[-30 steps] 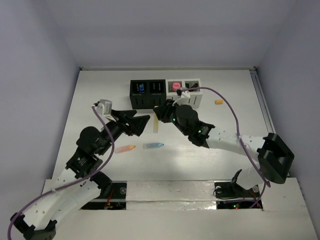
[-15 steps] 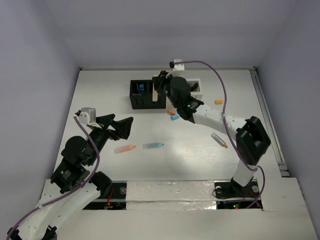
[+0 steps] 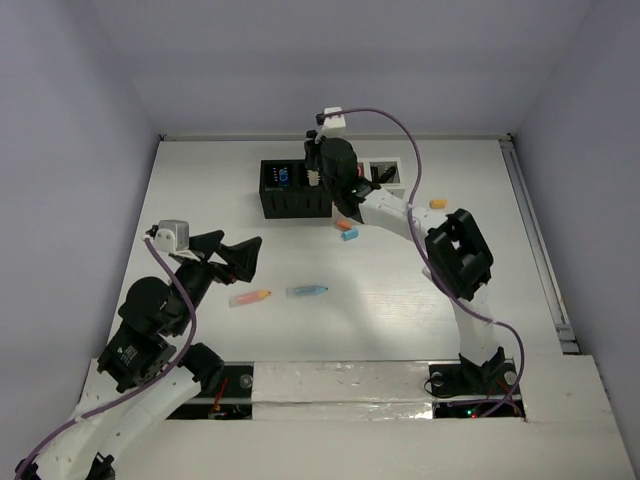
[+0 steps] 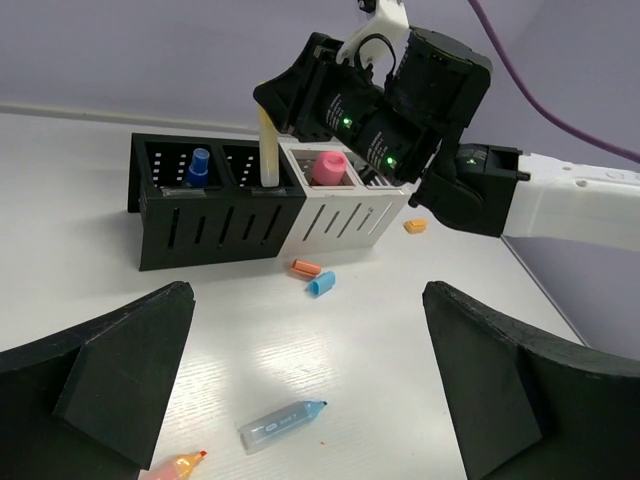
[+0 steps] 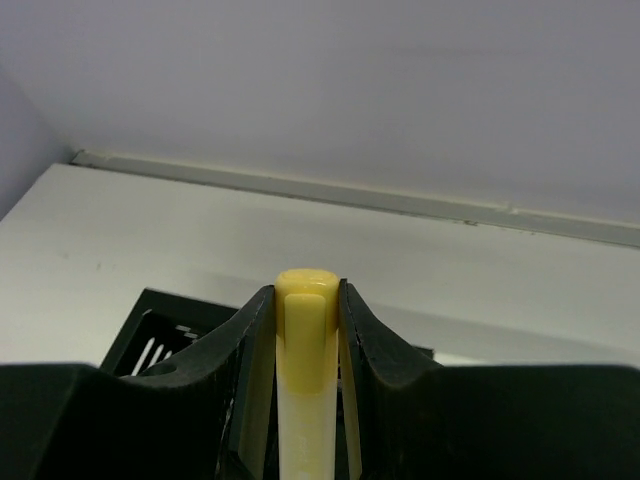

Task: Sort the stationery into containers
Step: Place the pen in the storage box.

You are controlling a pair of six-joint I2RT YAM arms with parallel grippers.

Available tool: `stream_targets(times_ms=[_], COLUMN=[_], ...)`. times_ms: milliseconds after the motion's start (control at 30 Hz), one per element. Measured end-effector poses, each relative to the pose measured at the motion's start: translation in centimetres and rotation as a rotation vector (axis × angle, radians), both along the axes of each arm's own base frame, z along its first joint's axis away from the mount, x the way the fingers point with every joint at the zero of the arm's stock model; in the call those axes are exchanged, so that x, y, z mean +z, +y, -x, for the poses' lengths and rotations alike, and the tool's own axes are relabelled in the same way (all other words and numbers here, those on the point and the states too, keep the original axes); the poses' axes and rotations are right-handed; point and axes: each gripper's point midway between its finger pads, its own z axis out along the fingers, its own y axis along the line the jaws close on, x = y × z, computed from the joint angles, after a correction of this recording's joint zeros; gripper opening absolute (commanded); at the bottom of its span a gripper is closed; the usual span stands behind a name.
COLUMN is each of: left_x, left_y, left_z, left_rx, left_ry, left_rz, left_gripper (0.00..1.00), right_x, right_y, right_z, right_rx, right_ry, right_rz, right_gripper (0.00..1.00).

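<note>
A: Right gripper (image 5: 305, 300)?
B: Clamped on yellow pen (image 4: 267, 150), upright between fingers, lower end seemingly inside second black holder (image 4: 245, 215), table's (image 3: 400, 300) twelve o'clock.
A: Left gripper (image 3: 238, 258)?
B: Wide apart, empty, eight o'clock.

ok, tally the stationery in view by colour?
Blue: 3 (blue marker, blue cap, blue pen)
Orange: 3 (orange stub, orange bit, orange pen)
Pink: 1 (pink marker)
Yellow: 1 (yellow pen, in the right end effector)
Black: 1 (black item, in the white holder)
Total: at least 9 in view
</note>
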Motion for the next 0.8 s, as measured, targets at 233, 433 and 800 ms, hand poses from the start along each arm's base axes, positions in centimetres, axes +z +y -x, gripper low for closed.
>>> stream_targets(times_ms=[233,433,800], left_x=[-0.1,-0.4,-0.9], left_y=[-0.1,-0.3,-0.3], left_z=[0.0,-0.2,-0.8], left_rx=[-0.006,-0.009,-0.001], left_ry=[0.001,0.011,0.027], left_rz=[-0.008,-0.02,-0.035], left_gripper=[0.99,0.99,0.99], right_x=[0.1,-2.4,-4.2], right_y=[-1.1,-0.5,-0.7], right_z=[-1.7,-2.1,0.0], right_rx=[-0.037,-0.031,0.037], right_ry=[-0.011,0.022,0.079], right_rz=[0.005,0.031,0.041], right_gripper=[0.0,0.09,0.77])
